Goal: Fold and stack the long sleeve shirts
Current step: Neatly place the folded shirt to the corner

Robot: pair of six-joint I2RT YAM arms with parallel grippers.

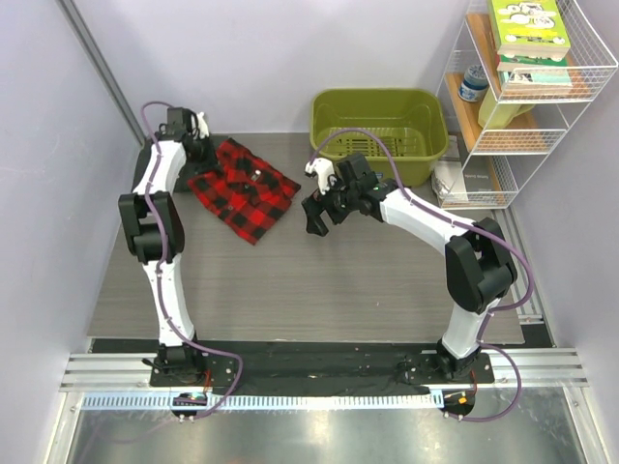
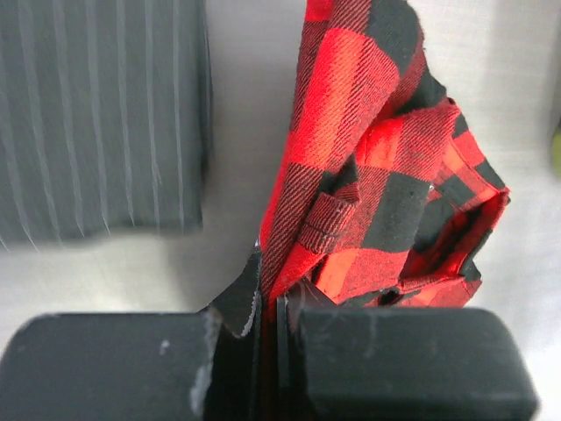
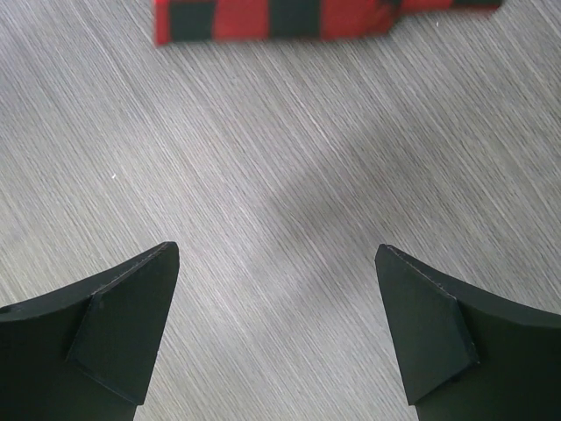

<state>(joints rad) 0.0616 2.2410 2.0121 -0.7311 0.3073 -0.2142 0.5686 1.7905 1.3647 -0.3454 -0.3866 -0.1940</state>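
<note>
Pinching the rumpled red-and-black plaid shirt (image 2: 377, 158), the left tool (image 2: 267, 303) is clamped (right tool (image 3: 276, 254) gapes empty).

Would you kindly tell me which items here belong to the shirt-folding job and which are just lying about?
Job in hand: red plaid shirt, pinched by the shut left gripper; right gripper, open and empty.

Lying about: green basket, wire shelf, books.

The plaid shirt (image 3: 280, 19) was cut off by the right wrist view's top edge; its pinched edge lay hidden between the left fingers (image 2: 412, 360).
</note>
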